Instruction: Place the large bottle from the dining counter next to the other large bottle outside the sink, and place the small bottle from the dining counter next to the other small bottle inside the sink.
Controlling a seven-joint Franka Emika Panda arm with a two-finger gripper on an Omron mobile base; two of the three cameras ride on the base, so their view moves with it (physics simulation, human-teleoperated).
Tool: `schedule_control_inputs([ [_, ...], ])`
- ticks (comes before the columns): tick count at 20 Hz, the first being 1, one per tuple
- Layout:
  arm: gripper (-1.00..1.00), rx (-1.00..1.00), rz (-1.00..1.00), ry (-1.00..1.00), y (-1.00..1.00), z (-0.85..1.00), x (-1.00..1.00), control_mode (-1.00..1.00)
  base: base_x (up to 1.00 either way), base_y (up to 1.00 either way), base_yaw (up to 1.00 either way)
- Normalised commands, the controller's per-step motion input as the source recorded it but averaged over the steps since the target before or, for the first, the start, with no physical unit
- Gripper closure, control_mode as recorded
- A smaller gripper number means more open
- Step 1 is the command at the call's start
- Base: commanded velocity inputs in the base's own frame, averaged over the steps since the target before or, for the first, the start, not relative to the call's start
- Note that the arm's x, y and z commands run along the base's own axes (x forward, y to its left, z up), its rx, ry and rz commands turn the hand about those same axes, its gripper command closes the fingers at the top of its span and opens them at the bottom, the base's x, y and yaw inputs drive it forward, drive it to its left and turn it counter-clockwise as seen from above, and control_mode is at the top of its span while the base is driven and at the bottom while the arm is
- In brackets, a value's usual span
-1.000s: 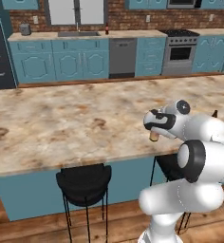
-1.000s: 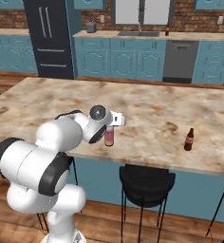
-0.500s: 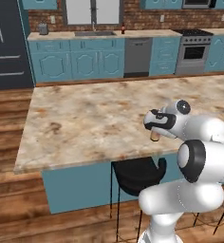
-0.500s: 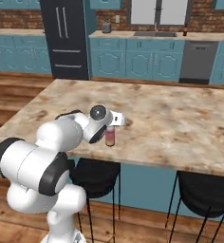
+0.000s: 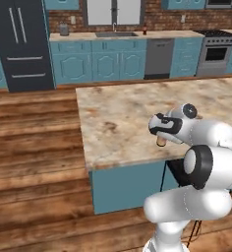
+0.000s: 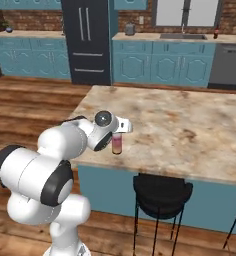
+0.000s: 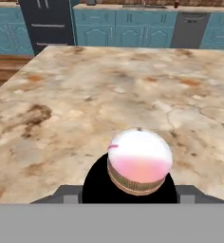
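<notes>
Your gripper (image 6: 119, 131) has the large bottle (image 6: 117, 144) between its jaws above the near edge of the dining desk (image 6: 190, 130), jaws partly closed around the upper body just below the cap. From the right base camera its lower half hangs clear under the hand, upright, pink at the top fading towards yellow at the base. From the left base camera just the yellowish bottom end pokes out beneath the gripper (image 5: 161, 129). The hand camera looks forward and down at a slant over the large bottle (image 7: 139, 161): a rounded white cap, a pink shoulder, a tan ribbed band.

You should treat it as a rigid, smooth cylinder, probably light for its height and likely slippery if the squeeze slackens. Your hold sits high, so the long body below can swing; a grip nearer the middle would steady it, though the present one looks centred.

Far across the room, the sink (image 6: 183, 36) is set in the wall counter, with the other large bottle (image 6: 216, 33) standing just beside it, dark and slim.
</notes>
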Motion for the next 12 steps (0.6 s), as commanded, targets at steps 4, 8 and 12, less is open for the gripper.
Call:
schedule_control_inputs([
  [4,1.00,0.00,0.00,0.00,0.00,0.00,0.00,1.00,-0.07,1.00,0.00],
  [8,1.00,0.00,0.00,0.00,0.00,0.00,0.00,1.00,0.00,1.00,0.00],
  [12,1.00,0.00,0.00,0.00,0.00,0.00,0.00,1.00,0.04,1.00,0.00],
])
